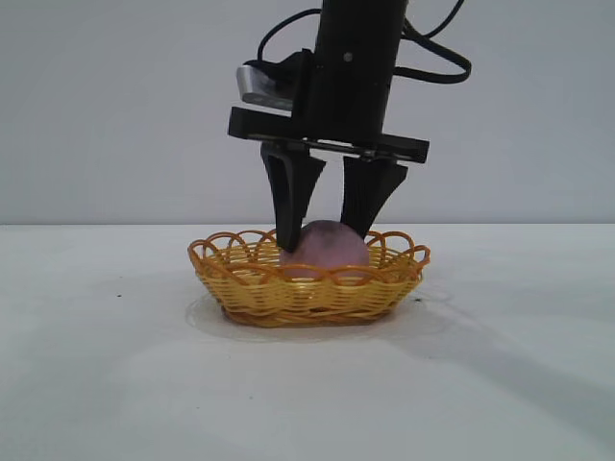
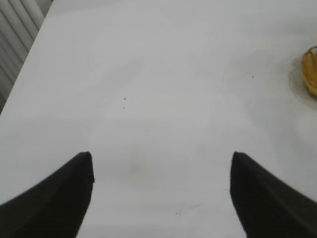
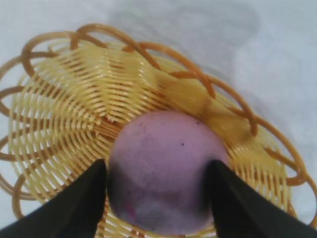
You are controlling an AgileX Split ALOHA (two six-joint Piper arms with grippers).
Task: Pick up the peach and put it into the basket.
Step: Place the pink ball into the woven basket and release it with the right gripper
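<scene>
The dusty pink-purple peach (image 1: 327,248) sits inside the yellow wicker basket (image 1: 240,279) on the white table. My right gripper (image 1: 324,238) comes straight down over it, and its two black fingers (image 1: 288,206) lie against opposite sides of the fruit. In the right wrist view the peach (image 3: 166,163) fills the gap between the fingers of the right gripper (image 3: 156,166), with the woven basket floor (image 3: 69,114) around it. My left gripper (image 2: 161,158) hangs open over bare table, far from the fruit, with nothing between its fingers.
The basket's orange looped rim (image 1: 404,254) rises close around the right gripper's fingers. From the left wrist, a sliver of the basket (image 2: 311,69) shows at the picture's edge. White tabletop (image 1: 115,384) stretches on all sides.
</scene>
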